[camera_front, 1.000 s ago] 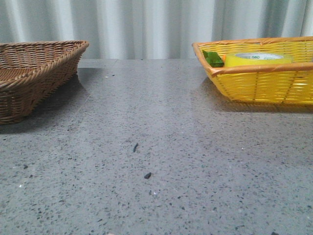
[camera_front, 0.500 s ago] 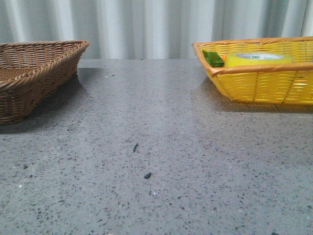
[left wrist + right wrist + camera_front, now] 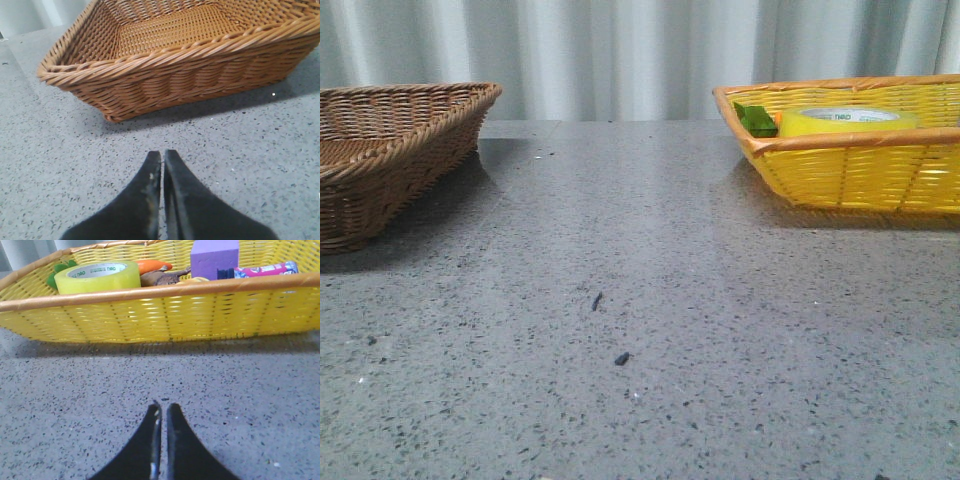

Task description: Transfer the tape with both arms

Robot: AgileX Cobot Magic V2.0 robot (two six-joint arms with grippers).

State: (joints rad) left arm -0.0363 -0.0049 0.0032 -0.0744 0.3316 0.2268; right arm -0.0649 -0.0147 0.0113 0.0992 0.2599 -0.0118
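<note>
Yellow tape lying ahead of right gripper, probably light, rigid, slick; gripping across the wall; both pincers, left gripper included, pressed together, holding nothing.

Lab-like test bench: speckled grey table, pleated curtain.

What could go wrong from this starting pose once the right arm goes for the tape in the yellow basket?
1. The tape sits behind the yellow basket's raised rim, so a low approach by the right gripper, now shut, could strike the wall and push the basket.
2. The carrot and other clutter lie close beside the roll, so a finger may catch them.
3. The left gripper is also shut and must open before any handover toward the brown basket.
</note>
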